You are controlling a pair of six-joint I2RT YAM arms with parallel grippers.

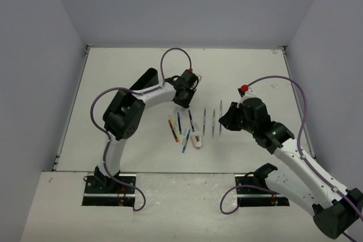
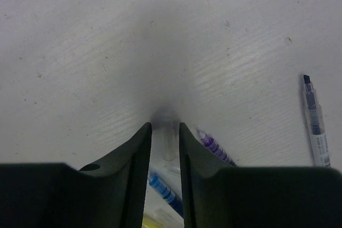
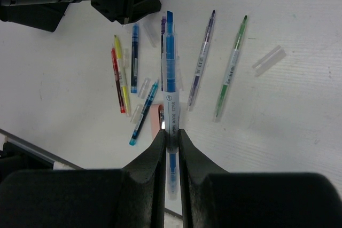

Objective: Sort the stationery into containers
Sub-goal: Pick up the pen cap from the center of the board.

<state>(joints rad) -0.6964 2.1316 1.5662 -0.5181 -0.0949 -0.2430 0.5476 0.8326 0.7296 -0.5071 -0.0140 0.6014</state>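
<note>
Several pens lie in a loose row mid-table: red (image 3: 116, 78), yellow (image 3: 123, 81), dark blue (image 3: 134, 57), teal (image 3: 143, 113), purple (image 3: 202, 60) and green (image 3: 231, 68). A pinkish stapler (image 1: 196, 139) lies by the teal pen. My right gripper (image 3: 171, 132) is shut on a blue highlighter (image 3: 170, 73) and holds it above the row; it also shows in the top view (image 1: 224, 118). My left gripper (image 2: 164, 125) is down at the table at the row's far end (image 1: 182, 101). Its jaws stand narrowly apart around a clear cap (image 2: 168, 137), with a gap on each side. The black tray (image 1: 146, 79) is partly hidden behind the left arm.
A loose clear cap (image 3: 269, 60) lies right of the green pen. A purple pen (image 2: 214, 148), a blue pen (image 2: 163, 190) and a grey pen (image 2: 315, 126) lie close round the left fingers. White walls ring the table on three sides.
</note>
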